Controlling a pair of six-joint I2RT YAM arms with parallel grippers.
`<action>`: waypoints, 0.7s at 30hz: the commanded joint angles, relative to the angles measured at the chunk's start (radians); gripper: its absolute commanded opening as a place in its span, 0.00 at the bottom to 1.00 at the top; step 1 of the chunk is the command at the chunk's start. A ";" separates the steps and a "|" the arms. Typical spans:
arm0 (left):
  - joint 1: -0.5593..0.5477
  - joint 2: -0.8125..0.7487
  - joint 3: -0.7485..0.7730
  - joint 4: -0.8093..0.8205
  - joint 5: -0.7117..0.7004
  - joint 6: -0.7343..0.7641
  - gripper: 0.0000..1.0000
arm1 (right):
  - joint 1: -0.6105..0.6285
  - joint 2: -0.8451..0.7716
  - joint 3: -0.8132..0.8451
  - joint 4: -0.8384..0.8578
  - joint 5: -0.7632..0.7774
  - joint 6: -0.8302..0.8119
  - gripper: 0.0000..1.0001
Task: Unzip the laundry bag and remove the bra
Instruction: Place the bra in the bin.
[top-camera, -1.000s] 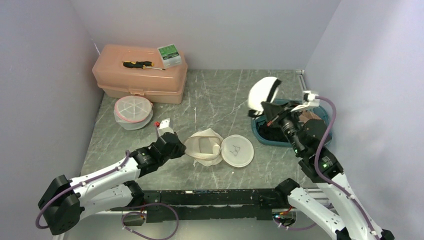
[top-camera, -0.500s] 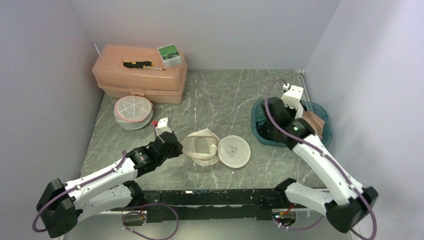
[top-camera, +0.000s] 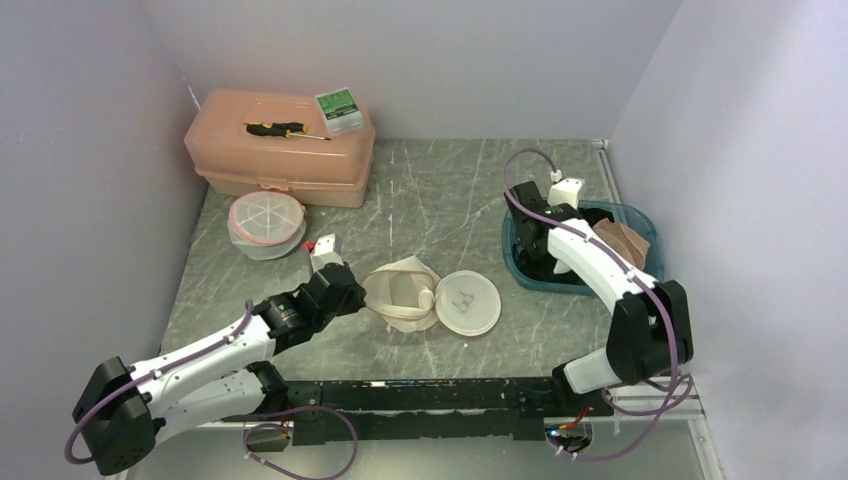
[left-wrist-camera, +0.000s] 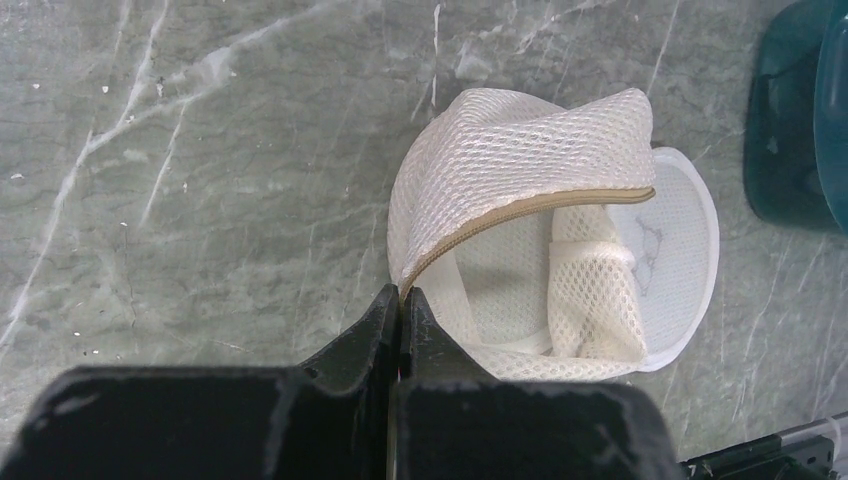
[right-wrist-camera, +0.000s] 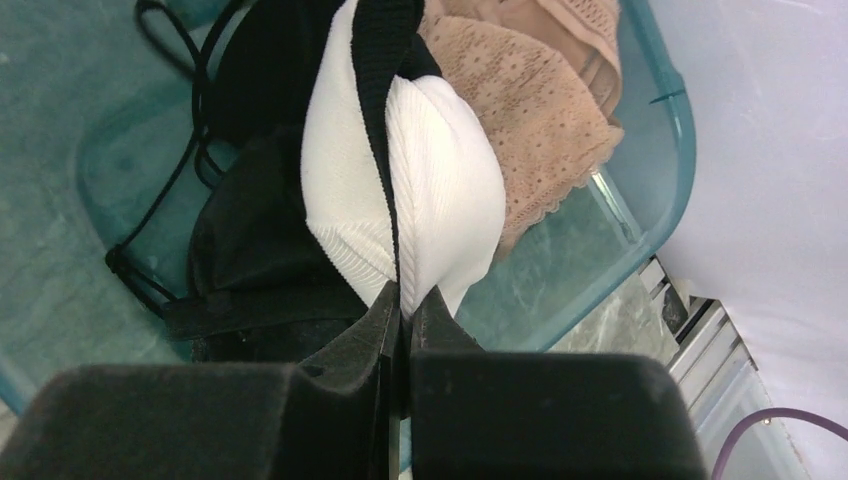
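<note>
The white mesh laundry bag (top-camera: 405, 293) lies mid-table with its zip open and its mouth gaping (left-wrist-camera: 520, 160); its round flat half (top-camera: 470, 300) lies beside it. My left gripper (left-wrist-camera: 402, 292) is shut on the tan zipper edge at the bag's left rim (top-camera: 358, 297). My right gripper (right-wrist-camera: 403, 290) is shut on a white bra with black trim (right-wrist-camera: 440, 180), low inside the teal bin (top-camera: 640, 218). In the top view the right arm hides the bra.
The teal bin's rim (right-wrist-camera: 670, 110) also surrounds a black garment (right-wrist-camera: 250, 250) and a beige lace one (right-wrist-camera: 520, 90). A peach toolbox (top-camera: 280, 148) with a screwdriver (top-camera: 285, 129) and a green box (top-camera: 339, 110) stands back left; a round pink-rimmed container (top-camera: 265, 222) sits before it.
My right arm has swung down and carried the white bra from above the bin into it. The left gripper and the bag have stayed put.
</note>
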 joint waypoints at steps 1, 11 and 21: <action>0.001 0.008 0.005 0.041 -0.012 -0.026 0.03 | -0.003 0.056 0.023 0.043 -0.006 0.027 0.00; 0.001 -0.034 -0.014 0.015 -0.033 -0.039 0.03 | -0.023 0.191 0.048 0.170 -0.183 -0.072 0.09; 0.000 -0.002 -0.009 0.013 -0.036 -0.036 0.03 | -0.026 0.096 0.030 0.235 -0.312 -0.125 0.67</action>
